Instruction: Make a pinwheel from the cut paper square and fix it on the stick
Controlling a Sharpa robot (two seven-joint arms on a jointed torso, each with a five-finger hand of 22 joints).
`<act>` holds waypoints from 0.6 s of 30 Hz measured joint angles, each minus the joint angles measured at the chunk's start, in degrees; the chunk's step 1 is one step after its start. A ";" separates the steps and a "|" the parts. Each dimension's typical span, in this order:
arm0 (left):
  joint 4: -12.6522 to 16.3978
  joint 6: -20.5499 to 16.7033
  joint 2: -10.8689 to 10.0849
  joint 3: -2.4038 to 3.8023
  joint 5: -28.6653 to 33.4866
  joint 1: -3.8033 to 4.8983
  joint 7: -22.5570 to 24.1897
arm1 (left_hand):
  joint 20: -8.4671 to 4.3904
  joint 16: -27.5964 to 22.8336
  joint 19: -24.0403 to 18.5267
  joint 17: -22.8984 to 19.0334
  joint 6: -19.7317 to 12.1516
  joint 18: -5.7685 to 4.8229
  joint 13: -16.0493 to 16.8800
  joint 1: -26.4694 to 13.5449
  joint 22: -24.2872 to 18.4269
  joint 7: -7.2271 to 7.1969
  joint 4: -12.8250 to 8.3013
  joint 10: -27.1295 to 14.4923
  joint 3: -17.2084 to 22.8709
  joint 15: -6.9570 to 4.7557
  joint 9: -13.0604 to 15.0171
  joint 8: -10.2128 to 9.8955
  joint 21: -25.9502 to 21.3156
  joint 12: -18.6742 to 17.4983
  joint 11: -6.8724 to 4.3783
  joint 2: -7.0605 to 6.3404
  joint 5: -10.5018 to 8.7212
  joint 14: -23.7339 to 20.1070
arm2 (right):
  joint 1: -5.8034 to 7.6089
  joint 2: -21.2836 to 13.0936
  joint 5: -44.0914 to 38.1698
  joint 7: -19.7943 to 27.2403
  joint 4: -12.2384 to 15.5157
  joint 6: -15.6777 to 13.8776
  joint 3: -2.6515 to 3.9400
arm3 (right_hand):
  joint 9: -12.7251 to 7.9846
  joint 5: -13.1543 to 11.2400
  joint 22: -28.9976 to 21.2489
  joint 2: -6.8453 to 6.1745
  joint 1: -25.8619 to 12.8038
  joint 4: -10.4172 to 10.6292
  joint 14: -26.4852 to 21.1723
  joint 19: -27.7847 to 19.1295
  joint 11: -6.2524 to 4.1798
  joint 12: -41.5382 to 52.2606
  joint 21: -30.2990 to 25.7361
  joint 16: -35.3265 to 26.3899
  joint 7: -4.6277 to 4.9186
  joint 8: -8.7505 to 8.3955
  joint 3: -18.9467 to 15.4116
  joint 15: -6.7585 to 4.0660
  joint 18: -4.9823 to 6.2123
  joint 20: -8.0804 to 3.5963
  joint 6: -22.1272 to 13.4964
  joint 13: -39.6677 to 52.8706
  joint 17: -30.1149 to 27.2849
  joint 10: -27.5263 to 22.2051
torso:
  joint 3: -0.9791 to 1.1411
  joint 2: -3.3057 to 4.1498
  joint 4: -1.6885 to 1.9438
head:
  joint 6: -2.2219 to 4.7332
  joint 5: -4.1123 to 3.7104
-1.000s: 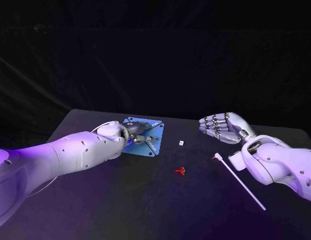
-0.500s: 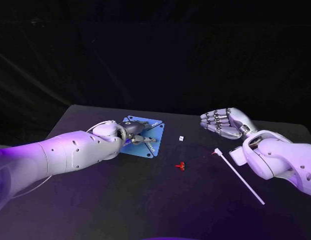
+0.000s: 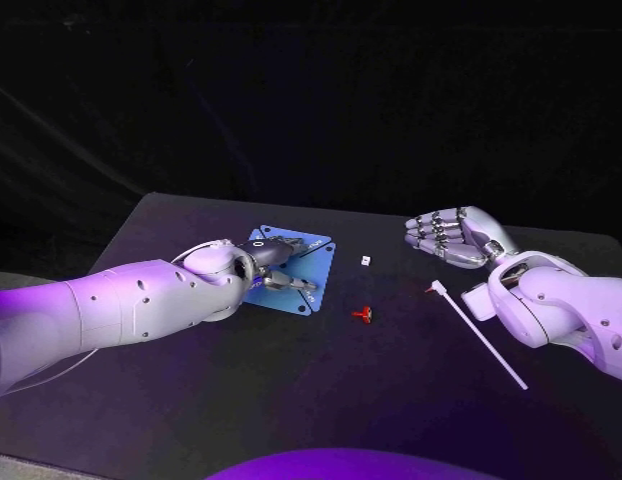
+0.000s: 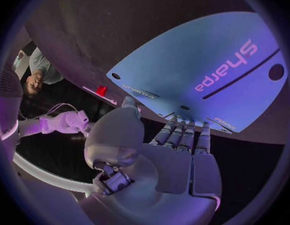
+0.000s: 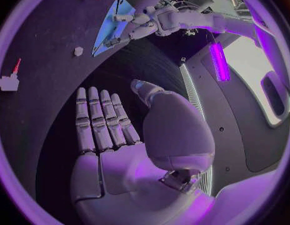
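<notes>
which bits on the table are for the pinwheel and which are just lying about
For the job: blue paper square, touched by the left hand; white stick; small red piece, probably the fastener.
Lying about: small white piece, purpose unclear.

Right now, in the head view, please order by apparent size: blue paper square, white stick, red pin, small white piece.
1. blue paper square: largest area, partly hidden by the left hand.
2. white stick: longer than the square but very thin.
3. red pin.
4. small white piece: smallest.
</notes>
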 measured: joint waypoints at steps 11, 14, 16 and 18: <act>3.71 -3.51 -2.45 -0.22 -1.10 -1.43 -1.07 | -1.48 0.00 2.86 0.01 0.54 0.63 0.00 -0.76 0.03 -0.10 0.24 0.57 5.62 -0.33 0.06 0.00 -0.48 0.00 -0.57 -11.00 0.20 0.33 | -1.12 -0.37 -0.04 -0.10 -0.52 0.21 0.00 | 0.00 0.00 -0.06 0.00 0.00 0.00 0.00 0.00 0.00 0.00 0.00 0.00 0.00 0.00 0.00 0.00 0.01 0.00 0.00 0.00 -0.05 0.00 | 0.00 -0.40 0.11 | -0.76 -0.21; 4.04 -4.51 -2.64 -0.21 -1.30 -1.52 -1.20 | -0.55 0.00 4.22 0.01 0.74 1.05 0.00 -0.57 0.04 -0.31 0.30 0.78 3.92 -0.33 0.06 0.00 -0.48 0.00 -0.78 -12.94 0.20 0.34 | -1.26 -0.40 -0.10 -0.13 -0.63 0.22 0.00 | -0.05 0.00 -0.15 0.00 0.00 0.00 0.00 0.00 0.00 0.00 0.00 0.00 0.00 0.00 0.00 0.00 0.00 0.00 0.00 0.00 -0.13 0.00 | -0.01 -0.34 0.10 | -0.71 -0.25; 4.29 -5.12 -2.72 -0.08 -1.43 -1.59 -1.31 | 0.28 0.00 5.21 0.03 0.89 1.11 0.00 -0.60 0.11 -0.45 0.36 0.88 3.05 -0.47 0.10 0.00 -0.48 0.00 -0.88 -13.98 0.41 0.48 | -1.30 -0.43 -0.13 -0.13 -0.69 0.22 0.00 | -0.05 0.00 -0.15 0.00 0.00 0.00 0.00 0.00 0.00 0.00 0.00 0.00 0.00 0.00 0.00 0.00 0.01 0.00 0.00 0.00 -0.13 0.00 | 0.00 -0.29 0.08 | -0.68 -0.26; 4.64 -5.69 -2.88 0.18 -1.53 -1.71 -1.51 | 0.66 0.00 5.37 0.10 1.13 2.03 0.03 -0.68 0.54 -0.42 0.43 1.12 2.67 -0.61 0.15 0.01 -0.45 0.00 -1.08 -14.39 0.45 0.62 | -1.34 -0.48 -0.16 -0.14 -0.76 0.22 0.00 | -0.05 0.00 -0.15 0.00 0.00 0.00 0.00 0.00 0.00 0.00 0.00 0.00 0.00 0.00 0.00 0.00 0.00 0.00 0.00 0.00 -0.13 0.00 | 0.00 -0.25 0.07 | -0.64 -0.26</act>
